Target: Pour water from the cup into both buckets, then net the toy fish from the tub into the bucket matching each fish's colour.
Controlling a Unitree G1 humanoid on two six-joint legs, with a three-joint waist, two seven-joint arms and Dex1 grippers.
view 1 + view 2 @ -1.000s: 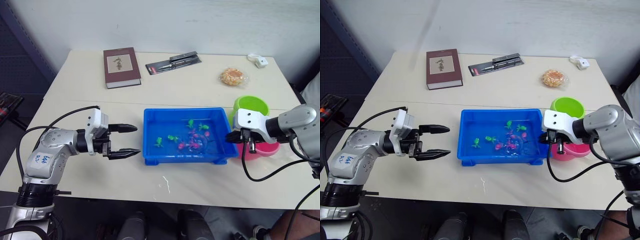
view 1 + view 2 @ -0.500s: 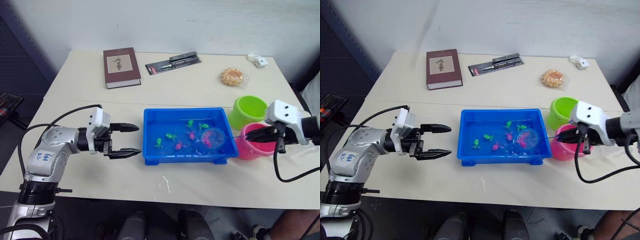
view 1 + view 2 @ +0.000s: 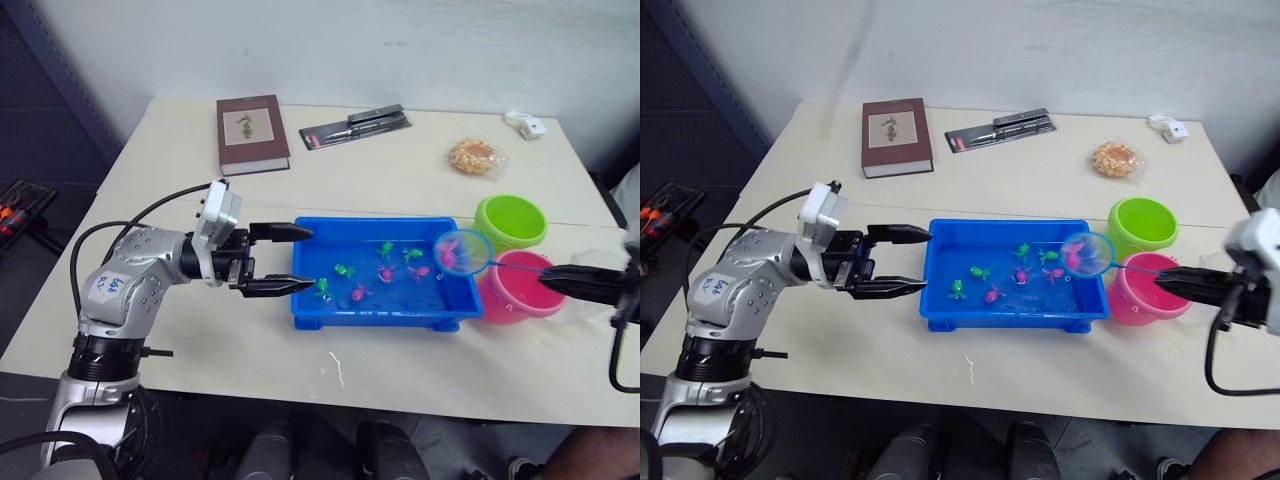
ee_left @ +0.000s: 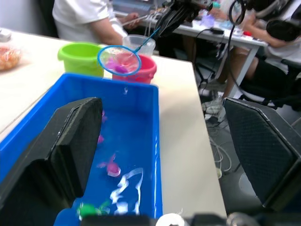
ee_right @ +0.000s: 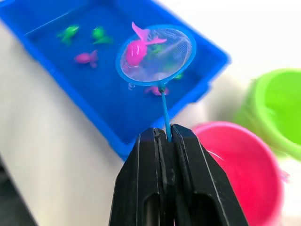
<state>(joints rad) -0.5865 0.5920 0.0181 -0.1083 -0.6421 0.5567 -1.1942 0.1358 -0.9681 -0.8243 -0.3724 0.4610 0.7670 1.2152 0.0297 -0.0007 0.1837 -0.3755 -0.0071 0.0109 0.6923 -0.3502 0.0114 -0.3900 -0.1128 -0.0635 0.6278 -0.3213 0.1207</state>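
A pink toy fish (image 5: 135,51) is lying in the mesh of the net (image 5: 156,54), whose light blue hoop is hanging lifted over the end of the blue tub (image 3: 330,308) nearest the right pincer (image 5: 163,136), which is clamping its two black fingers tight on the thin handle. Directly beneath that pincer's fingertips the pink bucket (image 3: 520,286) is standing just outside the tub's end wall, with the lime green bucket (image 3: 510,220) touching or nearly touching it on the far side. Beyond the hoop, more fish are lying in the tub's shallow water, a green fish (image 3: 345,270) and several pink ones among them. Behind the pink bucket, as the left wrist camera sees it, the rim of the clear cup (image 4: 139,42) is showing. At the tub's opposite end the left pincer (image 3: 302,259) is hovering with its fingers spread wide, one tip over the tub's rim and the other just at its near corner, gripping nothing. Well beyond the tub, a dark red book (image 3: 252,133), a packaged tool (image 3: 356,126), a wrapped snack (image 3: 472,156) and a small white device (image 3: 527,124) are resting on the pale table (image 3: 400,370), and a seated person (image 4: 89,21) is visible past it
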